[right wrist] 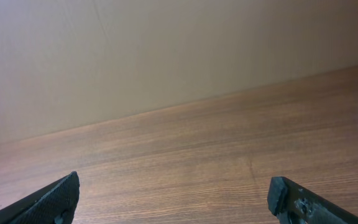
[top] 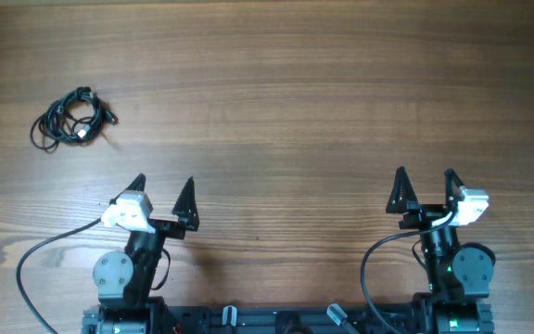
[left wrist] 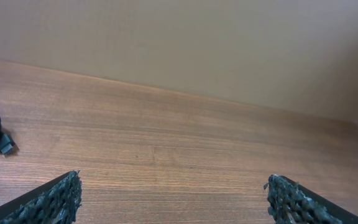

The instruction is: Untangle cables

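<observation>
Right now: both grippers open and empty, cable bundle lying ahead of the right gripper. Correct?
One slip: the cable bundle lies ahead and left of the left gripper, per the overhead view. That gripper and the right gripper are open and empty.

In the overhead view, the cables (top: 68,119) are appearing as a small dark coil, too small for counting the cords or tracing which strand is crossing which. Their plug ends are showing only as tiny specks. In the left wrist view, the left edge is cutting the coil, with only one arc and two plug ends showing. The bottom edge is cropping the fingers (left wrist: 51,200) of the left end effector (left wrist: 174,179) down to their textured tips, and the right wrist view is cropping the right end effector (right wrist: 173,180) likewise. Overhead, the lower edge is cutting through both arm bases (top: 119,315), and the table (top: 295,93) is running past every edge.
</observation>
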`<state>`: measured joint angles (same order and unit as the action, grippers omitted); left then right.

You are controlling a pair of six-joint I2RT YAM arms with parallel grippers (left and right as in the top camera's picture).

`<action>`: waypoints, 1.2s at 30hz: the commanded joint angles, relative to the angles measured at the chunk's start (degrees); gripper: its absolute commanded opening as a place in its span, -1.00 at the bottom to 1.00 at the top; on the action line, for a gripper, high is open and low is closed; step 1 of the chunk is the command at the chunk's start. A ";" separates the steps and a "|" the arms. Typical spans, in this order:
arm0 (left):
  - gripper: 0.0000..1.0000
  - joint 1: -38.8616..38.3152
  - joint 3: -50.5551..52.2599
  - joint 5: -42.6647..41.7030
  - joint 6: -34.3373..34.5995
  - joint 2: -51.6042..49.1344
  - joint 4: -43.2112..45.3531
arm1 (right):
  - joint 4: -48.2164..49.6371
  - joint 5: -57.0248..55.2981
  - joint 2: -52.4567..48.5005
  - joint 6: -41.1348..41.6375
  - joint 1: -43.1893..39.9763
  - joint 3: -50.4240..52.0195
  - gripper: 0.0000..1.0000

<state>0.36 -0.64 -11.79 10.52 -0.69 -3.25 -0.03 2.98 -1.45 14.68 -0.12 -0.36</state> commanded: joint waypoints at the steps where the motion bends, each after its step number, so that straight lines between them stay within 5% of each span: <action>1: 1.00 -0.26 0.33 0.55 -1.11 0.31 -0.22 | 0.04 0.92 -0.35 -1.03 0.26 0.00 0.99; 13: 1.00 -0.20 -0.13 0.98 -1.07 0.31 0.42 | 0.04 0.92 -0.35 -1.01 0.26 0.00 1.00; 17: 1.00 -0.20 -6.73 0.98 5.20 0.26 -2.99 | 0.04 0.92 -0.35 -1.01 0.26 0.00 0.99; 24: 1.00 -0.22 -36.70 1.01 6.60 -10.58 -37.05 | 0.04 0.92 -0.35 -1.01 0.26 0.00 0.99; 36: 1.00 -0.22 -78.95 1.33 1.97 -51.63 -63.91 | 0.04 0.92 -0.35 -1.03 0.26 0.00 0.99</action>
<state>0.36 -75.33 -10.68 14.20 -45.41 -64.93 -0.19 2.98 -1.98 14.68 -0.12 -0.36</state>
